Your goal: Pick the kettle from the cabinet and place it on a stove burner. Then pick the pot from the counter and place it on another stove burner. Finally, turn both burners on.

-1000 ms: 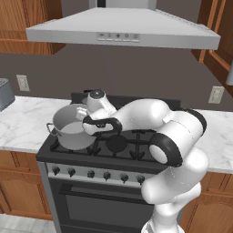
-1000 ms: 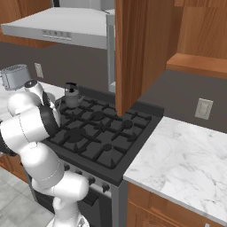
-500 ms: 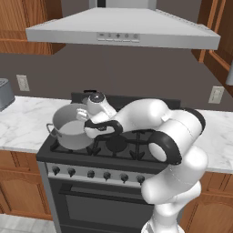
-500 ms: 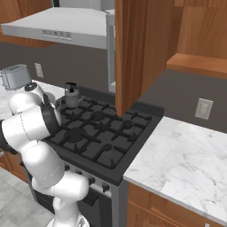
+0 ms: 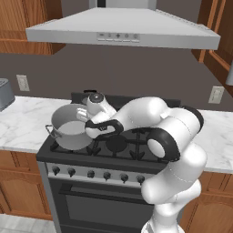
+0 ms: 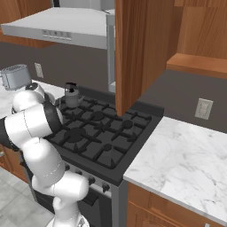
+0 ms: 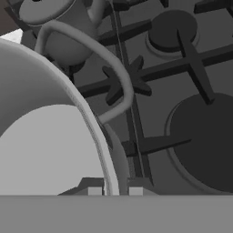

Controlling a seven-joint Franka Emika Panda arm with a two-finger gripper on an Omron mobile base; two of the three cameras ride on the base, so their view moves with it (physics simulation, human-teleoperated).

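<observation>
On the range's front-left burner, we see the gripper (image 7: 116, 190) pinching the stockpot (image 5: 73, 132) rim, the kettle (image 6: 72, 96) behind it.

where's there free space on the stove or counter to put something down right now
Crowded: the stove's left side, where the pot, the gripper shut on its rim, and the kettle sit. Free: the burners right of them, and the marble counter right of the stove.
</observation>
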